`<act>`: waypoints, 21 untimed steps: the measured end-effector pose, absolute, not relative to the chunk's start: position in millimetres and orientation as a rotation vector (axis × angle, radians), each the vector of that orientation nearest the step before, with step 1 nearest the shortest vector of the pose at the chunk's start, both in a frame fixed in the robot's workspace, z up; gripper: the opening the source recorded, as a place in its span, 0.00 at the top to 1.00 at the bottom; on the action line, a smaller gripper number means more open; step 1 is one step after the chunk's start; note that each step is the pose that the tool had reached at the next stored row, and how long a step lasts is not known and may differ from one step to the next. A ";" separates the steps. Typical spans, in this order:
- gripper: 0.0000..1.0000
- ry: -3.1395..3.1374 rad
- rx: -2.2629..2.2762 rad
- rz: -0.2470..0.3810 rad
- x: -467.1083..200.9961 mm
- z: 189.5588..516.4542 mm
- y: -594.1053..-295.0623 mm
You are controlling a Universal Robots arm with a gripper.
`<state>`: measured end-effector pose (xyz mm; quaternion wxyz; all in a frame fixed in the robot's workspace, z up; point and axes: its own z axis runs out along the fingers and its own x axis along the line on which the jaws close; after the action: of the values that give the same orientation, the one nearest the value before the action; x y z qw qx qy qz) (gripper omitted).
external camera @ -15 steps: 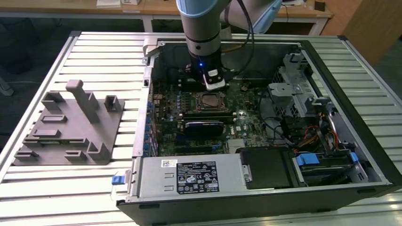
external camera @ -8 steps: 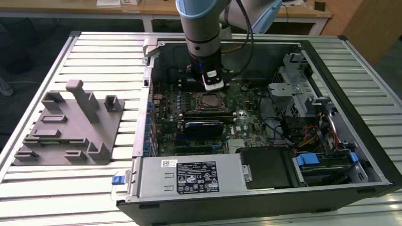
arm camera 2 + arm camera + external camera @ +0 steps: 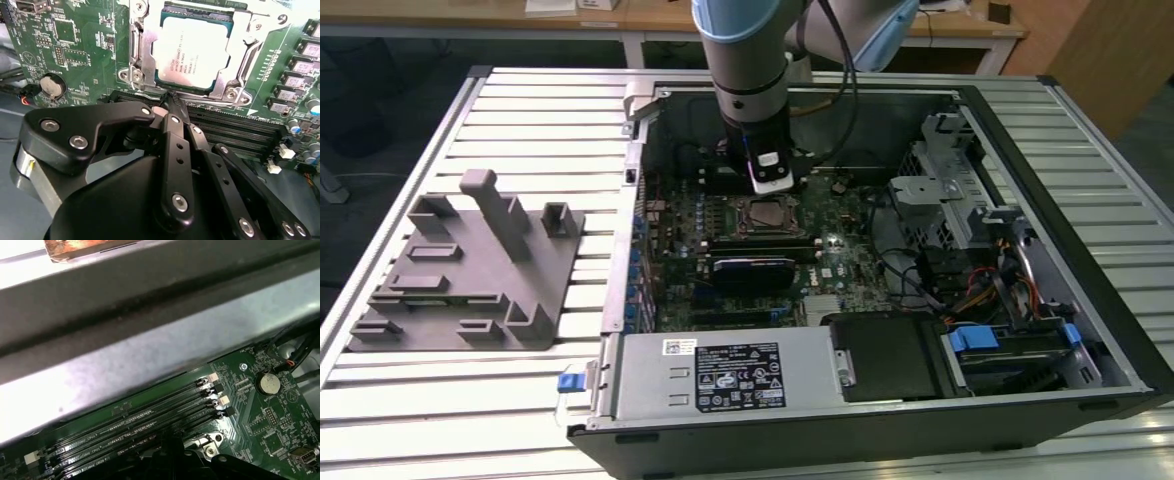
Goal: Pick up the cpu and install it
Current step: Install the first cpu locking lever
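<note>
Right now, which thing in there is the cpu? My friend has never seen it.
Find the open computer case on the slatted table, then the green motherboard inside. The cpu is the flat silvery square sitting in the metal socket frame, just in front of the gripper, beside the long dark memory slots.

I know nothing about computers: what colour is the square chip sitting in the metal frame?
The cpu has a silvery, pale metallic top, seen best in the second wrist view.

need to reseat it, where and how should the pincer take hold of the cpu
Probably from straight above, by two opposite edges of the cpu. It lies flat in the socket with the metal frame close around it, so its sides are barely exposed and a sideways approach looks blocked.
</note>
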<state>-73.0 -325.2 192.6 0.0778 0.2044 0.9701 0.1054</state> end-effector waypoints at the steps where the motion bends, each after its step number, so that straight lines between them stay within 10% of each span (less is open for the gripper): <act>1: 0.89 2.904 0.614 0.315 -73.0 192.2 -325.2; 21: 0.89 2.898 0.625 0.315 -72.8 211.9 -325.1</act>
<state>-72.8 -325.1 211.9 0.0801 0.2090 0.9689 0.1054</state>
